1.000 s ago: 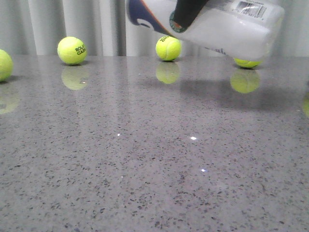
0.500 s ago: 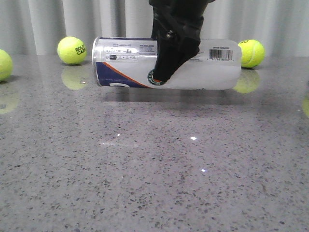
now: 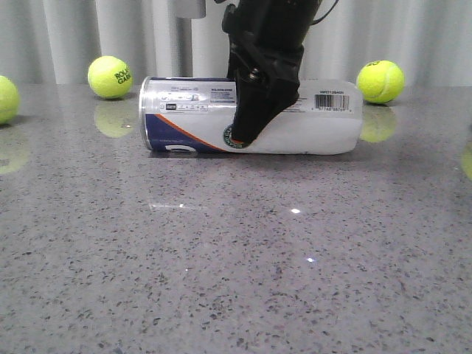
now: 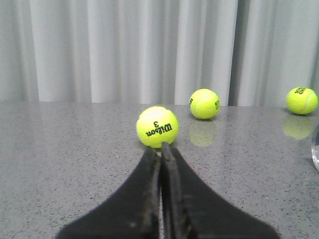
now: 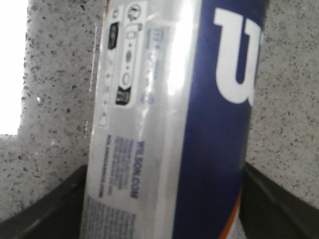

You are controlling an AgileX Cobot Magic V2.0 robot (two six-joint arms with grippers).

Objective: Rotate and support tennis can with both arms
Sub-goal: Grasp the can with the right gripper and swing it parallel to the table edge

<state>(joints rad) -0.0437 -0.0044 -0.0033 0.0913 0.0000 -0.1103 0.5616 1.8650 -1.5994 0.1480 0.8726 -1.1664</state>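
From my remote seat, the tennis can is lying on its side on the grey speckled table, long axis running across the front view. Its silver-rimmed end is at one end and the barcode label sits near the other, clear-plastic end. I'll use the can as my landmark for everything else.

The right gripper comes down from above onto the middle of the can, and its black finger covers part of the round green emblem on the side facing me. In the right wrist view the two black fingers sit on either side of the can, touching its walls, so it's pinching the can across its width. The big white letter on navy is right there in that view.

The left gripper is nowhere near the can in the front view. Its wrist camera shows both fingers pressed flat together with nothing between them, tips pointing at a tennis ball marked Wilson 3.

Behind the can, one ball sits beyond the rimmed end and another ball beyond the barcode end, both apart from it. A third ball is farther out past the rimmed end.
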